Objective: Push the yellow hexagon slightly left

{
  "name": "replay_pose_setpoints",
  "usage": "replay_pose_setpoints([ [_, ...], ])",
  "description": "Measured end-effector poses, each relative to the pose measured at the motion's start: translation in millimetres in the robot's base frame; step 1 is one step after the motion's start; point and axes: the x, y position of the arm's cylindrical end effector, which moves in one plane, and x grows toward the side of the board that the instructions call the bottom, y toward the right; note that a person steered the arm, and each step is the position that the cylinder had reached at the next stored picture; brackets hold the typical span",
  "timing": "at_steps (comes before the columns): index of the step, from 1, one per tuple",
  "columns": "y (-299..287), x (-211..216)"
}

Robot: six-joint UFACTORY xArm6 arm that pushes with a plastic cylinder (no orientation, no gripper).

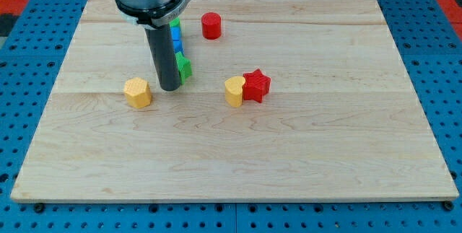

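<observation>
The yellow hexagon point(137, 92) lies on the wooden board point(231, 146), left of centre. My tip point(170, 87) rests on the board just to the hexagon's right, a small gap apart from it. The dark rod rises from the tip to the arm's head at the view's top. A green block point(185, 68) sits right behind the rod, partly hidden by it.
A blue block point(177, 40) and another green block point(175, 24) line up above the green one, partly hidden by the rod. A red cylinder point(211, 25) stands at the top centre. A yellow heart block point(234, 91) touches a red star point(255, 85) right of centre.
</observation>
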Motion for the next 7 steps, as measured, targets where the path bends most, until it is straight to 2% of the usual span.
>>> replay_pose_setpoints([
  [2, -6.1, 39.8],
  [3, 6.3, 41.6],
  [5, 2.8, 27.3],
  [6, -8.4, -2.0],
  [7, -8.4, -2.0],
])
